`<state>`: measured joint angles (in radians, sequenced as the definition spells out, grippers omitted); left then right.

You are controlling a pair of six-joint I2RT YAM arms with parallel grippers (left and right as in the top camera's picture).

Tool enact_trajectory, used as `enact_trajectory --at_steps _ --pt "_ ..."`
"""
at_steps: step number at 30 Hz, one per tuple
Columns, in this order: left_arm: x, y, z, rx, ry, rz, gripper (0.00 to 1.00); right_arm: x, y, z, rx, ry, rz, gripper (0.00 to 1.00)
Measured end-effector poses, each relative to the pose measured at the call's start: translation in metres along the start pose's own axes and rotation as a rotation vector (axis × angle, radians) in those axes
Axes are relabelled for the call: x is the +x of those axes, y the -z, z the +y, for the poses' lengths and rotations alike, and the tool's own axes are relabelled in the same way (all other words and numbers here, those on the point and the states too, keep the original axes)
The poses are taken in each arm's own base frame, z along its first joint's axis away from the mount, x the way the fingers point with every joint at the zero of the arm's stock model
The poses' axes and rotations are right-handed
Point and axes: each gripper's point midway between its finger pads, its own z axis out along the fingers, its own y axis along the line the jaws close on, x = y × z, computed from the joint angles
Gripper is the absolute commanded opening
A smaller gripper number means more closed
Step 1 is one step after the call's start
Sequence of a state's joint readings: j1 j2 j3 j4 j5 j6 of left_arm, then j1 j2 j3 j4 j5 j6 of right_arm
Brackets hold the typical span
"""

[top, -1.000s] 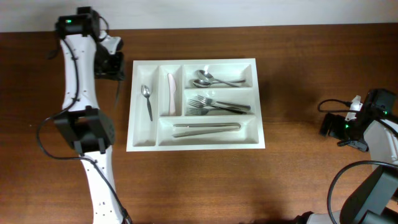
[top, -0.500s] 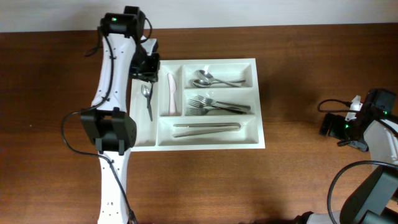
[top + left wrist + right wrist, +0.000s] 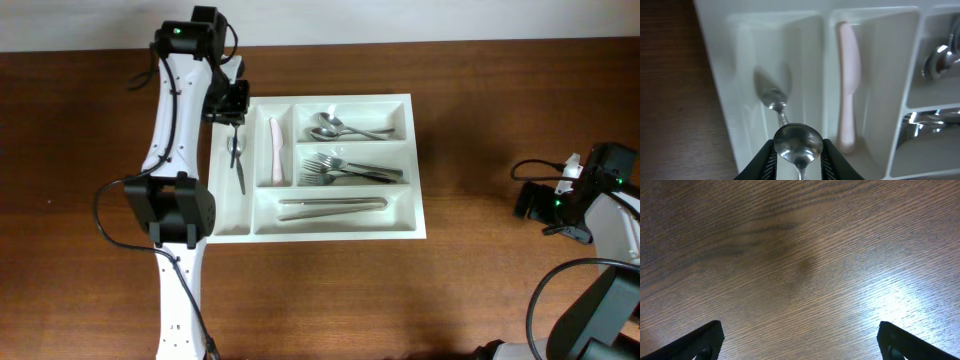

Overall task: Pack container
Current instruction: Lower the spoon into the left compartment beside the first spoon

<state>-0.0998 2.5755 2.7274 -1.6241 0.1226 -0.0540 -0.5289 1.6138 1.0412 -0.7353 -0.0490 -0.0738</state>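
Observation:
The container [image 3: 330,235] is a large white cutlery tray at the table's middle. My left gripper [image 3: 228,100] hovers over its far-left narrow compartment, shut on the bowl of a small metal spoon [image 3: 798,144] held between both fingers [image 3: 765,157]. Beneath it another small spoon [image 3: 772,95] lies in that compartment [image 3: 740,75]. A pale pink utensil [image 3: 847,90] lies in the narrow compartment beside it. My right gripper [image 3: 535,203] stands open far to the right over bare wood, its fingertips [image 3: 705,337] wide apart and holding nothing.
The tray's other compartments hold spoons [image 3: 340,127], forks [image 3: 345,170] and metal tongs [image 3: 330,207]. Brown wooden table [image 3: 480,120] surrounds the tray. A pale wall edge runs along the table's back [image 3: 400,20].
My left arm swung right from beside the tray to above its left compartment, carrying the spoon, then eased slightly back. The right arm has stayed still.

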Motion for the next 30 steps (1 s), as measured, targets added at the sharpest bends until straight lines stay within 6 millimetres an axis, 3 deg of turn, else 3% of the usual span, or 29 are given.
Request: enact_trajectory --at_steps 14,25,30 --pt "0.008 -0.014 0.008 -0.028 0.009 0.047 0.16 0.000 0.000 0.000 0.000 0.000 0.000 0.99" --pt "-0.001 -0.016 0.007 -0.030 0.002 0.013 0.16 0.000 0.000 0.000 0.000 0.000 0.000 0.99" --pt "0.003 -0.033 0.009 -0.033 0.005 0.044 0.16 0.000 0.000 0.000 0.000 0.000 0.000 0.99"
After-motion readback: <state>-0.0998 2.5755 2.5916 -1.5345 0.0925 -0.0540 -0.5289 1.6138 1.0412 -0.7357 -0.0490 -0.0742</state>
